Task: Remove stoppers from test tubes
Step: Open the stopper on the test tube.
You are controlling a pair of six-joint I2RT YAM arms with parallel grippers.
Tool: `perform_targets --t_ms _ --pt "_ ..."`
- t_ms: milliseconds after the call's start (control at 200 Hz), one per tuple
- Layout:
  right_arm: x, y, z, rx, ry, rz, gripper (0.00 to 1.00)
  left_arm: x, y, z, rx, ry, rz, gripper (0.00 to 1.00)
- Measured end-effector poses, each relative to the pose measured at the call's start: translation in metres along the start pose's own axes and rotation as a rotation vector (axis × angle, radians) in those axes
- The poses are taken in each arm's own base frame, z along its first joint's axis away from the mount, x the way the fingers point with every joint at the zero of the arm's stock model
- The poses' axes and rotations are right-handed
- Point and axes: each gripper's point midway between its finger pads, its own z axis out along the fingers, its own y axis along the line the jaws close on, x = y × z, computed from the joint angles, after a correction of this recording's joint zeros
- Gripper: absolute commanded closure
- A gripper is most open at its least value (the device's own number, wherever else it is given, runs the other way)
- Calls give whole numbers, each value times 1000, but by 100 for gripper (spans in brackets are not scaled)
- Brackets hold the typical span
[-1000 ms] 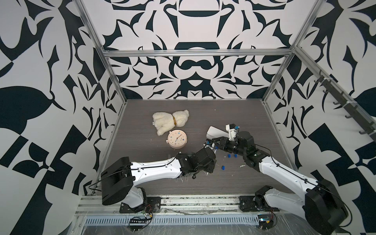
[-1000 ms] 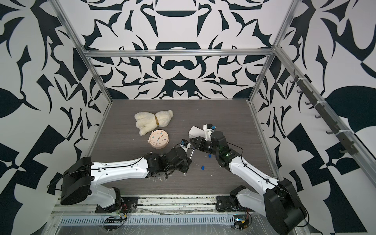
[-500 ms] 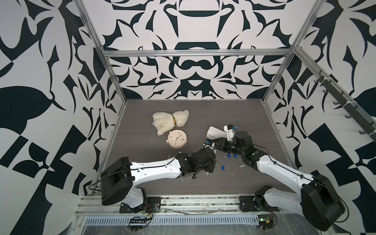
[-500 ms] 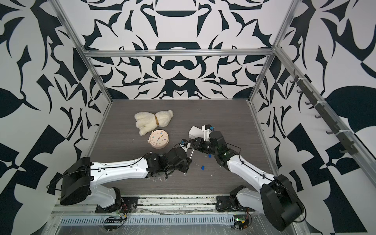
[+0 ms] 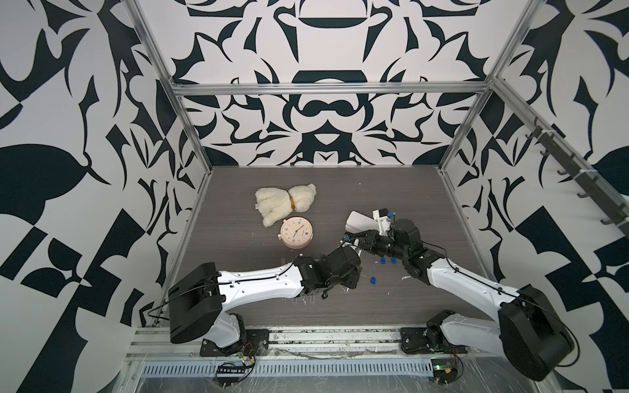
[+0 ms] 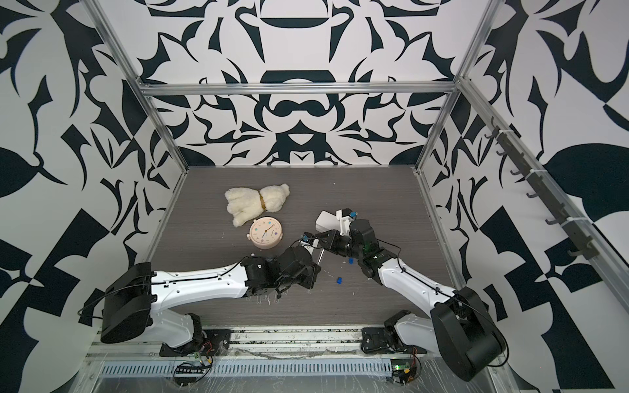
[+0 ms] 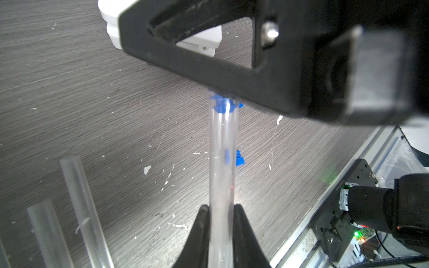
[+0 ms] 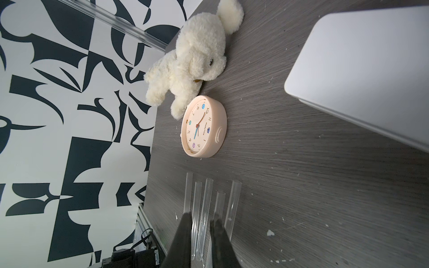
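Though transparent, a slim cylindrical tube (image 7: pixel 221 185)

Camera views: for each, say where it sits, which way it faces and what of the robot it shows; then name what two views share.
Top views: high over the base side, looking down; left arm, right arm whole.
Right wrist: on the right arm, facing past right gripper to clock and plush toy.
Left wrist: on the left arm, facing along left gripper and held test tube to blue stopper; right gripper too.
Shared: clock, in top and right wrist views.
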Motion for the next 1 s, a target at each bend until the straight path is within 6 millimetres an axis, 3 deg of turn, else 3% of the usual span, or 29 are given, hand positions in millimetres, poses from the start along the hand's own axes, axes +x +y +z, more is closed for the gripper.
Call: perform_targets --t_ms 470,1000 --pt "0 0 0 3 0 -6 91 0 0 0 0 1 0 81" --pt "-7 -3 -10 92 -27 -137 100 -3 -4 0 18 -12 -3 81"
